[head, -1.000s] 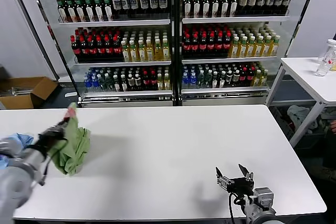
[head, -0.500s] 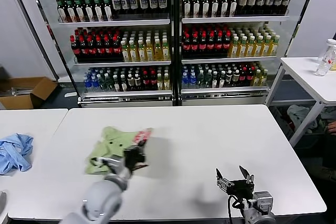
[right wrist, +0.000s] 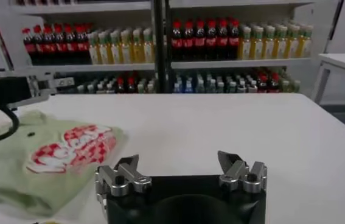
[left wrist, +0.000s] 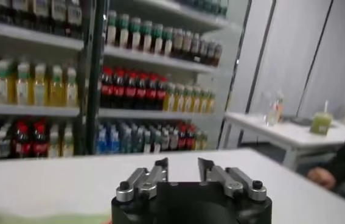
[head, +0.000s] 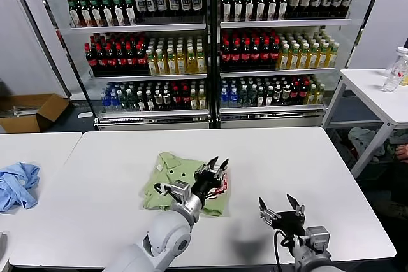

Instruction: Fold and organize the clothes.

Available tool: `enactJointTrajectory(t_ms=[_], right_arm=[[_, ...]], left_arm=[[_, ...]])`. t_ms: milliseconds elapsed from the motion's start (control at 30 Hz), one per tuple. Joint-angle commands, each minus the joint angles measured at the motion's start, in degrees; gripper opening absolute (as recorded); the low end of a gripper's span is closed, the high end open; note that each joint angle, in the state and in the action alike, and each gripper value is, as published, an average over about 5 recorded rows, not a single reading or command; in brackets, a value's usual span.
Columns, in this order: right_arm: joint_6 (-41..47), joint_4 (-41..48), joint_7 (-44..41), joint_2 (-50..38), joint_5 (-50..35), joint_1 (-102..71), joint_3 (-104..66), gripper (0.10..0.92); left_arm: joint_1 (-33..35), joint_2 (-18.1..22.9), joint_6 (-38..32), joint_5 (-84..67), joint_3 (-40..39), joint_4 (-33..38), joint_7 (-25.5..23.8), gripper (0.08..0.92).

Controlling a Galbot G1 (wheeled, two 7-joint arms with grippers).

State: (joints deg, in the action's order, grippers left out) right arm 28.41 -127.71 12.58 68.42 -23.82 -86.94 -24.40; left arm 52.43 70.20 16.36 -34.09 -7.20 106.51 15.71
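Note:
The light green shirt [head: 173, 179] lies spread fairly flat on the white table [head: 287, 157], left of centre, with its red-and-white patch [head: 221, 184] at its right side. It also shows in the right wrist view [right wrist: 14, 167] with the patch [right wrist: 72, 148] face up. My left gripper [head: 217, 164] is open and empty, just above the shirt's right part near the patch; in its own view [left wrist: 183, 164] the jaws stand apart over bare table. My right gripper [head: 280, 206] is open and empty near the table's front edge, to the right of the shirt; its own view [right wrist: 178, 163] shows nothing between the jaws.
A light blue garment [head: 18, 183] lies on a second table at the left. Drink coolers full of bottles [head: 210, 42] stand behind. A side table [head: 382, 93] with a bottle stands at the right. A cardboard box [head: 32, 109] sits on the floor at the left.
My left gripper carried the green shirt from the table's left end to left of centre, let it go and opened. The shirt now lies spread on the table. The right arm barely moved.

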Motion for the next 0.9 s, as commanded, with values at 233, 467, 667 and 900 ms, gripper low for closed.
enactJointTrajectory(t_ms=[233,467,667,900], right_arm=[[4.61,26.47,10.48,12.7,-16.83,31.06,17.79,0.823],[4.84,34.12,14.92,16.4,-18.93,36.05,22.12,0.798],[4.98,34.14,17.76,14.54,-21.53,36.72,23.31,0.637],[5.01,32.78,18.73,8.25,-24.95,36.83,20.88,0.438]], left_arm=[[10.66,-8.47,-8.54,-4.78,26.43,2.54,4.21,0.595],[15.02,-9.71,-9.39,-4.67,30.82,3.25,4.27,0.783],[15.78,-8.23,-9.19,-4.65,30.65,3.5,4.34,0.822],[15.8,-7.61,-9.1,-4.62,29.79,3.27,4.36,0.823]])
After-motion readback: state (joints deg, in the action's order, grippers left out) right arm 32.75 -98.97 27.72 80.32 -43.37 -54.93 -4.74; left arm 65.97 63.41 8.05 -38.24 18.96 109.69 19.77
